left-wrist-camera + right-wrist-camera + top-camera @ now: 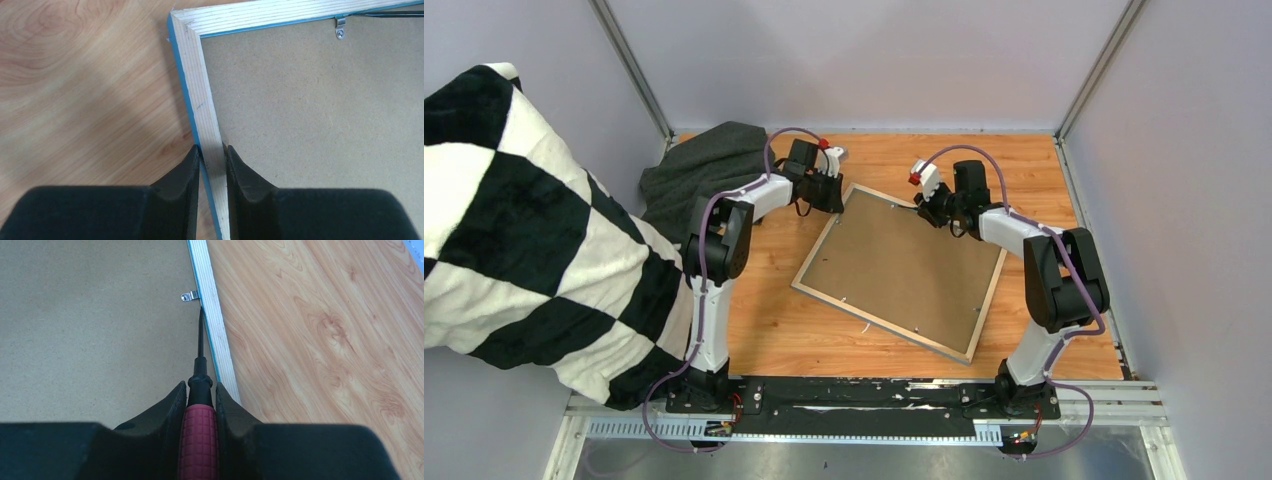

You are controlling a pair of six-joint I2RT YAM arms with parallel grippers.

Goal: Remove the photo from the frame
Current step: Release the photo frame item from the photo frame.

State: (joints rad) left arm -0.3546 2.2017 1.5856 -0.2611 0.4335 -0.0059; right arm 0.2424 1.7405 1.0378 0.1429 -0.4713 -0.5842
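Frame [205, 100] face-down (clip [190, 296] holds board [90, 315]); L gripper [212, 152] pinches edge, R gripper [200, 387] clamps screwdriver [199, 440].

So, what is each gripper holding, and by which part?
Left gripper grips the frame by its rail near a corner; right gripper holds a screwdriver by its red handle.

A robot lab booth: pale walls [874, 60] and metal posts [632, 70] enclose a wooden table [774, 335]; a mounting plate [864, 392] lines its near edge.
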